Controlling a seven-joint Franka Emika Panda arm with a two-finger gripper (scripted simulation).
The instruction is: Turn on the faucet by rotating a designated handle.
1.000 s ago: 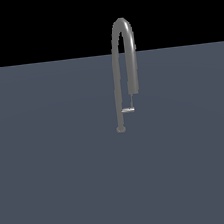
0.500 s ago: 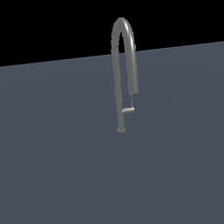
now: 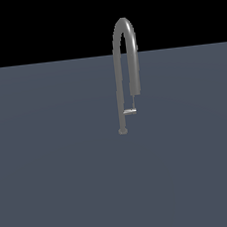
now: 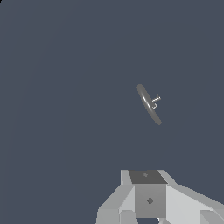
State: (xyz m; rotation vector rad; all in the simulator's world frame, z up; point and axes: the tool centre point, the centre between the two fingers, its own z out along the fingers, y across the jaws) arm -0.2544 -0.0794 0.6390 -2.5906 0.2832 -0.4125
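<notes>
Looking down from high above, the wrist view takes in a broad flat slate-grey tabletop (image 4: pixel 65 109) with the tall thin grey metal gooseneck faucet (image 4: pixel 148 104) well apart from the white blocky gripper (image 4: pixel 148 216), seen nearly end-on as a slanted sliver. In the exterior view the faucet (image 3: pixel 125 69) stands upright, its tiny light-silver horizontal lever handle (image 3: pixel 130 112) low beside the pipe, pointing toward that view's right. Whether the gripper is parted, I cannot tell
</notes>
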